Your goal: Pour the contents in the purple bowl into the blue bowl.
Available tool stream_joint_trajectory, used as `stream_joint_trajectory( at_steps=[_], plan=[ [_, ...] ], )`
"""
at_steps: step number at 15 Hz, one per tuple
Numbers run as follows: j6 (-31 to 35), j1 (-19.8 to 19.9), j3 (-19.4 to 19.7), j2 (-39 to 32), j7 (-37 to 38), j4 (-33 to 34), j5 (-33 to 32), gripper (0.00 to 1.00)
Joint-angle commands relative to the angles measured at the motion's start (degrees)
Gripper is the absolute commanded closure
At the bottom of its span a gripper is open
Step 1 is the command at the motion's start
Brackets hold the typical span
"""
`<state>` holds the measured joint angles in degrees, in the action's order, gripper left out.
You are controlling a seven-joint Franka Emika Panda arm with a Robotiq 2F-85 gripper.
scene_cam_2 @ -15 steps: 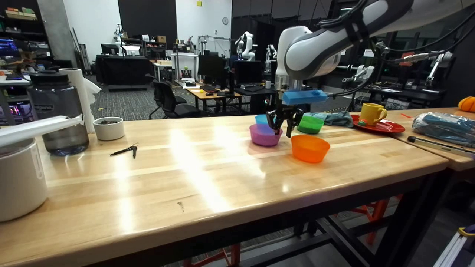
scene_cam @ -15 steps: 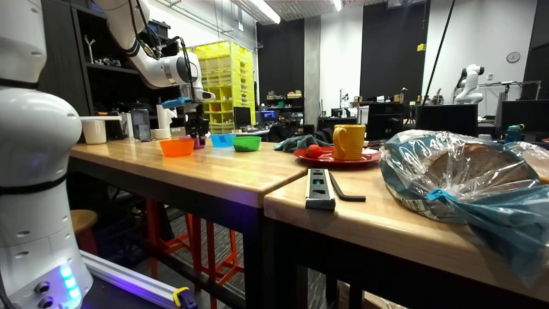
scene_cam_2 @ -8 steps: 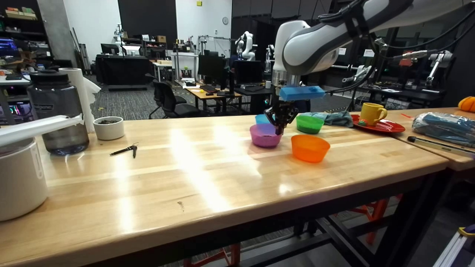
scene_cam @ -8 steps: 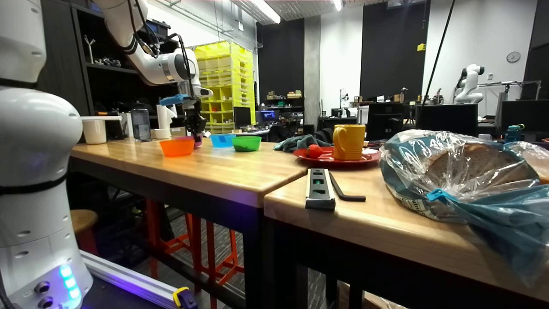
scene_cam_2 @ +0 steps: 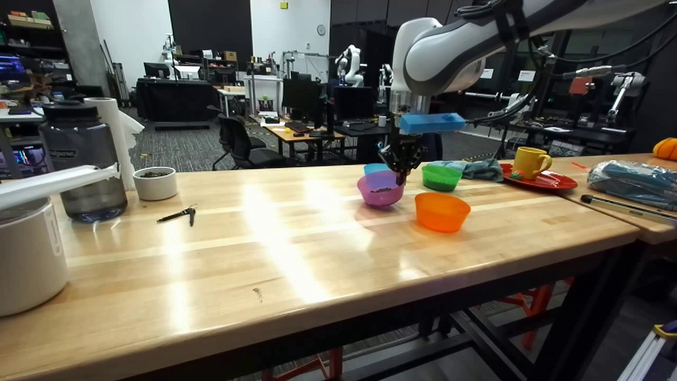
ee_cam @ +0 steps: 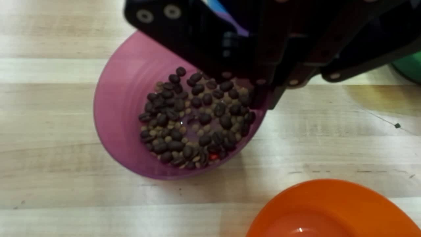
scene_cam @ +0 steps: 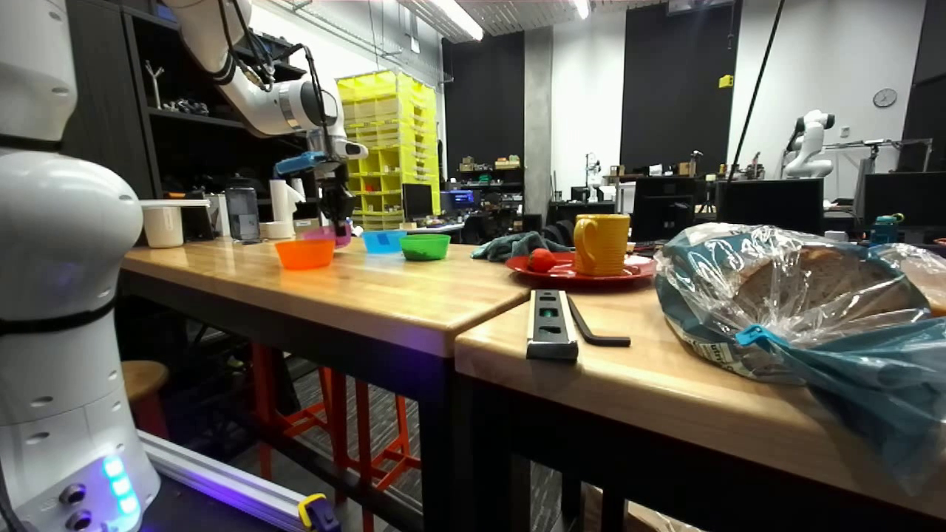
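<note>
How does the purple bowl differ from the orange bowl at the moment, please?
The purple bowl is held by the gripper and tilted; the orange bowl is ungripped and upright. The purple bowl holds dark beans; none show in the visible part of the orange bowl. Both are round and open-topped.

- The white arm [scene_cam_2: 470, 45] reached in from the upper right in an exterior view, a black strap [scene_cam_2: 510, 24] around it.
- Its wrist [scene_cam_2: 403, 100] hung upright, with a blue block [scene_cam_2: 432, 123] at its side.
- Below, the gripper [ee_cam: 269, 102] pointed downward.
- In the wrist view, its dark fingers [ee_cam: 259, 93] were drawn close together.
- Blue lights [scene_cam: 120, 486] glowed on the base [scene_cam: 66, 414].
</note>
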<state>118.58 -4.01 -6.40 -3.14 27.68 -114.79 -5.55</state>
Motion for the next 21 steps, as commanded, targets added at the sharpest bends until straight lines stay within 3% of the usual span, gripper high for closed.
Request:
stream_joint_trajectory(
  at_steps=[1, 8, 21],
  plan=[
    [-2.92, -0.47, 1.11, 1.81, 1.53, -0.05, 0.57, 0.99],
    [-7.26, 0.33, 2.38, 4.18, -0.55, 1.56, 4.67, 0.99],
    [-14.06, 2.03, 3.67, 5.58, 0.32, 7.07, 3.58, 0.99]
  ],
)
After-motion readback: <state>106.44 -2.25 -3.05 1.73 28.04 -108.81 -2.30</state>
